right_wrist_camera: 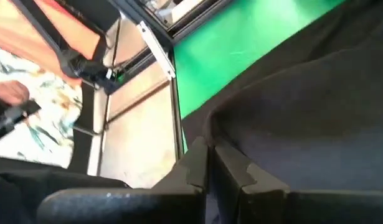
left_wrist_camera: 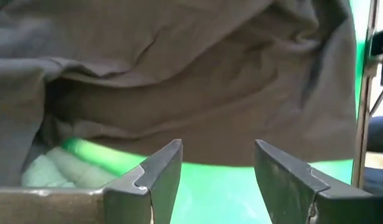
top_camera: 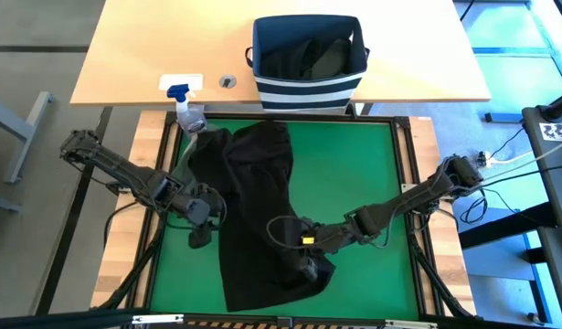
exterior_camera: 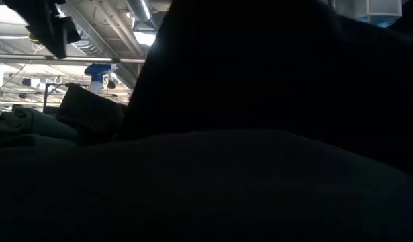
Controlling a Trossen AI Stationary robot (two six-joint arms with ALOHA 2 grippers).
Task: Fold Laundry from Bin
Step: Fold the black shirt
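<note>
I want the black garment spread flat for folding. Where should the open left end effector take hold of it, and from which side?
Probably the black garment's left edge, which lies right beside the left end effector. Come in low from the robot's left, over the bare green mat: the left wrist view shows that edge lying against the mat, so one finger must slip under.

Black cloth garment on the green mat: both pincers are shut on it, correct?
Not quite. Only the right pincer is shut on the black cloth garment; the left wrist view shows the left pincer open beside it, gripping nothing.
</note>
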